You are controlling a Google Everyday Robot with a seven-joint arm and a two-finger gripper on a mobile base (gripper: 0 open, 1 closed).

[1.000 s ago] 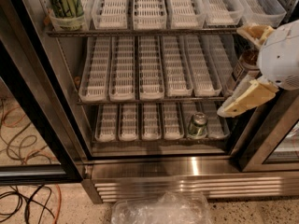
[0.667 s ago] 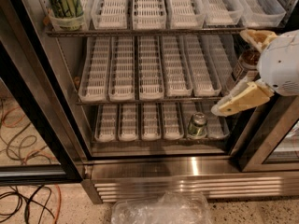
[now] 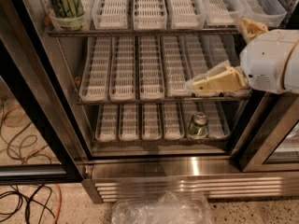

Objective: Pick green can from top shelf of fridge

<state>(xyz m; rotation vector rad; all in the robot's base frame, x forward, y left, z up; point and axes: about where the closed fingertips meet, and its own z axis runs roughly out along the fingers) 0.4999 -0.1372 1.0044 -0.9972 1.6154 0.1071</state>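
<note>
My gripper [image 3: 196, 84] is at the right side of the open fridge [image 3: 187, 168], in front of the middle rack [image 3: 154, 98] and near its right end. It points to the left, away from my white wrist housing [image 3: 271, 62]. I see one cream-coloured finger [image 3: 219, 82] clearly, with a clear cover around its tip. A second cream piece [image 3: 252, 28] shows above the wrist housing, and it is the other finger; my fingers are fully open. I hold nothing that I can see. The green can [image 3: 66, 1] stands upright at the far left of the top shelf [image 3: 140, 31], in the front end of a clear plastic lane tray [image 3: 70, 22]; its upper part is cut off by the edge of the view. It is well apart from my gripper, higher and far to the left. The other lane trays on the top shelf show only their white slotted bottoms. On the lowest rack [image 3: 159, 136] a shorter green can [image 3: 198, 125] with a silver lid stands toward the right, below my gripper. On the floor before the steel base grille [image 3: 196, 188] lies a crumpled clear plastic bag [image 3: 161, 209], and some cables [image 3: 23, 202] lie at the lower left.
</note>
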